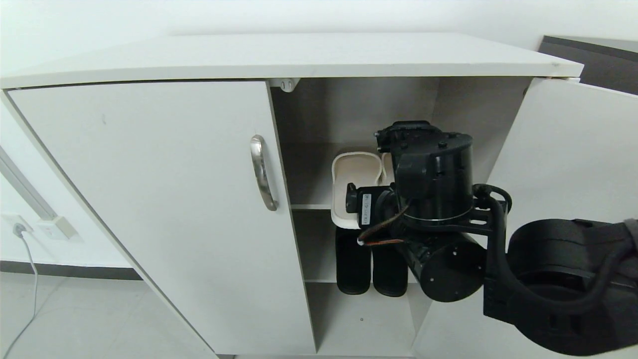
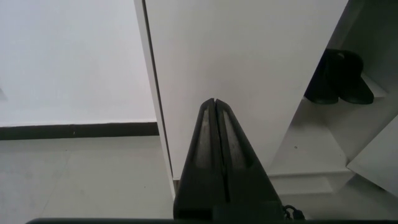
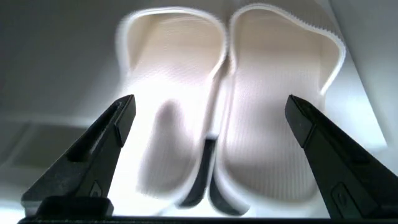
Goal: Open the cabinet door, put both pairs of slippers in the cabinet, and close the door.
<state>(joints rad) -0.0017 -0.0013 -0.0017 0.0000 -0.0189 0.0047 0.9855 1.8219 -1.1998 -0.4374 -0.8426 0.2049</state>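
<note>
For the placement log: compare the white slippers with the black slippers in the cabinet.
Colour: the white slippers are pale, the black slippers dark. Height: the white slippers sit one level above the black slippers. The open right gripper faces the white slippers, not the black slippers. Both pairs lie side by side in the cabinet, overhanging their shelves.

A plain indoor room of an office or lab kind is suggested. A white laminate cabinet (image 1: 149,199) is set against a bare white wall (image 1: 50,25), above a dark skirting strip (image 1: 65,271) and a grey floor (image 1: 75,319). A wall socket (image 1: 19,228) with a plugged-in white cable (image 1: 34,281) is seen beside surface-mounted trunking (image 1: 22,187).
</note>
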